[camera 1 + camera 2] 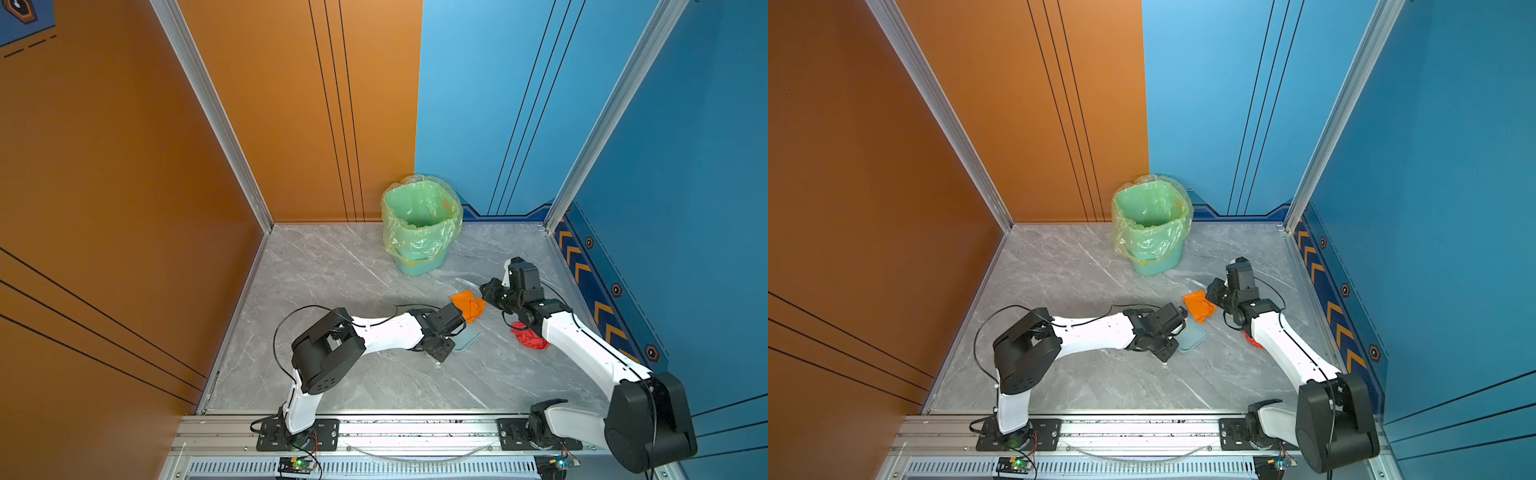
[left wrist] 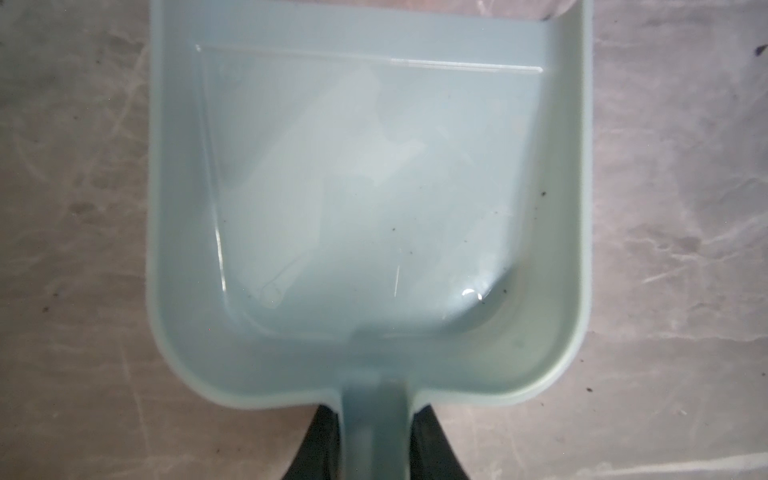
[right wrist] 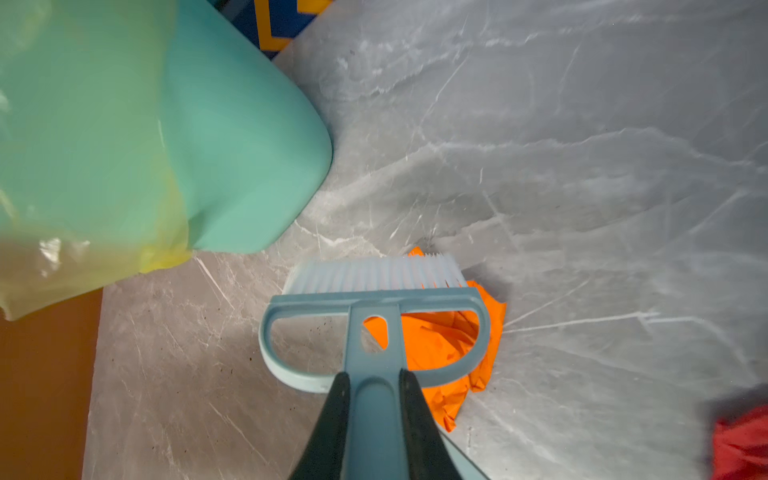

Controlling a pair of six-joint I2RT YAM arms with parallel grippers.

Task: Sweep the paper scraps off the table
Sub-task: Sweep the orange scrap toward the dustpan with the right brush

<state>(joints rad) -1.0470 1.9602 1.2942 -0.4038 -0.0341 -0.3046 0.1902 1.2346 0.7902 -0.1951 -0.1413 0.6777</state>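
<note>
While the orange scrap (image 3: 449, 345) lies on the grey table (image 1: 332, 291), right of the middle, white bristles sit over one edge of it.
The right pincer (image 3: 374, 374) is clamped on the handle of the blue brush (image 3: 374, 282); the left pincer (image 2: 374, 409) grips the pale dustpan (image 2: 374, 187) (only specks inside), just beside that wad. A red scrap (image 1: 530, 337) lies near, partly under the right arm; the lined bin (image 1: 419, 262) stands toward the back wall.

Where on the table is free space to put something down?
Bare: the table between the orange wall and the bin, and the front strip along the aluminium rail. Crowded: centre-right, where the dustpan, orange scrap, brush and red scrap gather.
</note>
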